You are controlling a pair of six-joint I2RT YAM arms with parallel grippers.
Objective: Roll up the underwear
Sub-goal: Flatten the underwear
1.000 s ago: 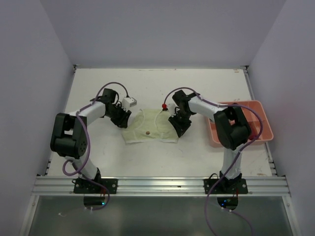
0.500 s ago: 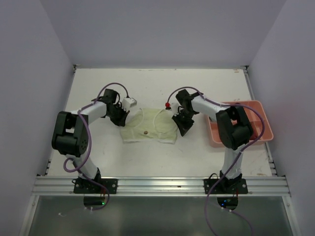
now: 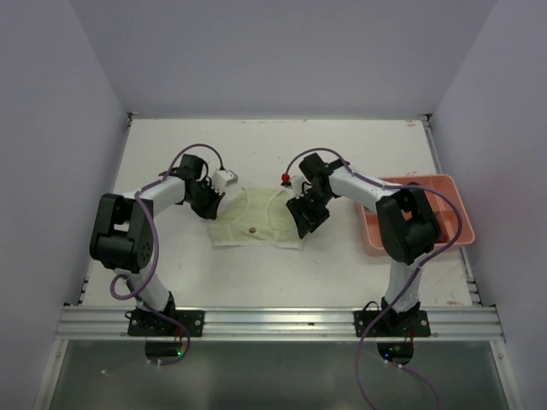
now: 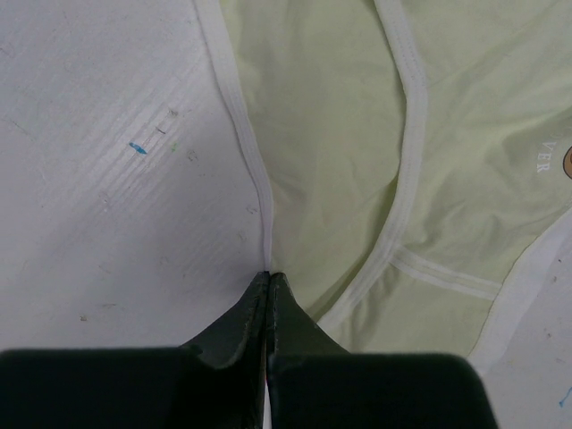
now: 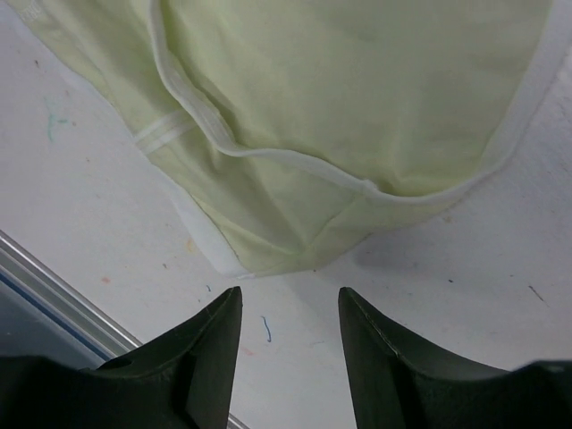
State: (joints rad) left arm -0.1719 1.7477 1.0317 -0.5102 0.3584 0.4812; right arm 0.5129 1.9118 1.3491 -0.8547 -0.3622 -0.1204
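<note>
Underwear (image 3: 249,219) (pale green): L gripper (image 4: 268,277) clamped on edge, R gripper (image 5: 289,297) apart nearby.

Pale yellow-green underwear (image 3: 256,218) lies flat between the left fingers (image 3: 211,207) and the right fingers (image 3: 301,224).

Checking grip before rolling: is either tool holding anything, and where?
The left tool pinches the pale yellow-green cloth underwear by its white edge trim; right tool open, empty.

underwear (image 4: 340,134) cut off at edges, logo txt (image 4: 547,159) cropped, tray (image 3: 457,203) partly behind R arm (image 3: 402,224)
</note>
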